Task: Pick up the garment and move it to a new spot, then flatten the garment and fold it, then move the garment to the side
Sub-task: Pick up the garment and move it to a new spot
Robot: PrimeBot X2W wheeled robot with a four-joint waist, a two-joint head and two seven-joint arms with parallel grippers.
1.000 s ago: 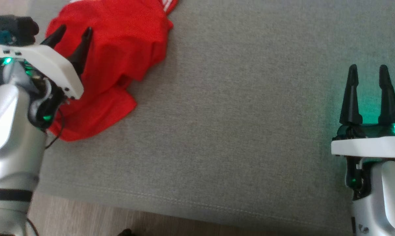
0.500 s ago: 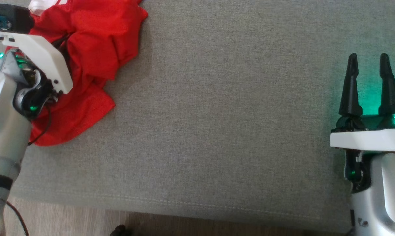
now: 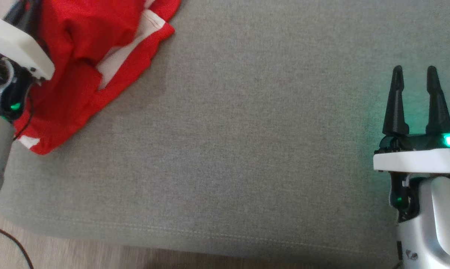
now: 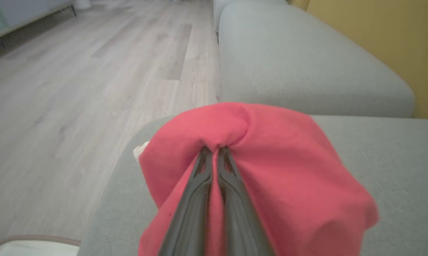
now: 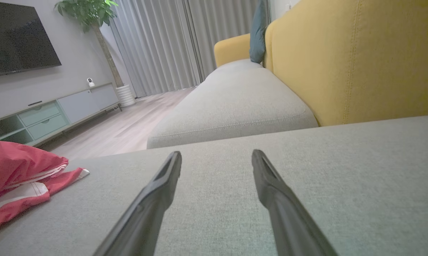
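Sofa (image 3: 247, 149) with red garment (image 3: 83, 48) bunched at its left end

The grey sofa seat runs wide in front of the robot, with the yellow backrest (image 5: 359, 60) behind it. The garment, red with white stripes, lies crumpled by the seat's left corner. The left tool (image 4: 214, 149) is clenched on a fold of it, cloth tenting round the fingertips. The right tool (image 3: 413, 71) hangs well apart over the cushion on the right, fingers spread, gripping nothing.
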